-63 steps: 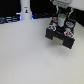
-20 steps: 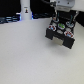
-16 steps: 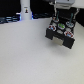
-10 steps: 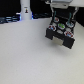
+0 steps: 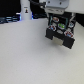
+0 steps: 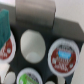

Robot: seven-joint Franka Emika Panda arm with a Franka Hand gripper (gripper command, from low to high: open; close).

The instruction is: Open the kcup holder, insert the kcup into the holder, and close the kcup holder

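Observation:
The kcup holder [image 5: 61, 36] is a black boxy unit at the back on the exterior view's right, with its tray of pod slots showing on top. My gripper [image 5: 58, 18] hangs right over it, and its fingers are too blurred to read. The wrist view looks down into the black tray [image 6: 44, 37]. It has an empty white-looking opening [image 6: 32, 45], a pod with a reddish and blue top [image 6: 64, 54] and another reddish one [image 6: 6, 50]. A pod with a green top, the kcup [image 6: 30, 77], lies at the frame's edge. A teal gripper finger shows at the left edge there.
The holder stands on a white table [image 5: 25, 57]. A white bottle-like object [image 5: 23, 11] and dark clutter stand at the back on the exterior view's left. A pale grey block [image 6: 35, 11] lies beside the tray.
My gripper has visibly come down over the holder. The holder has not shifted.

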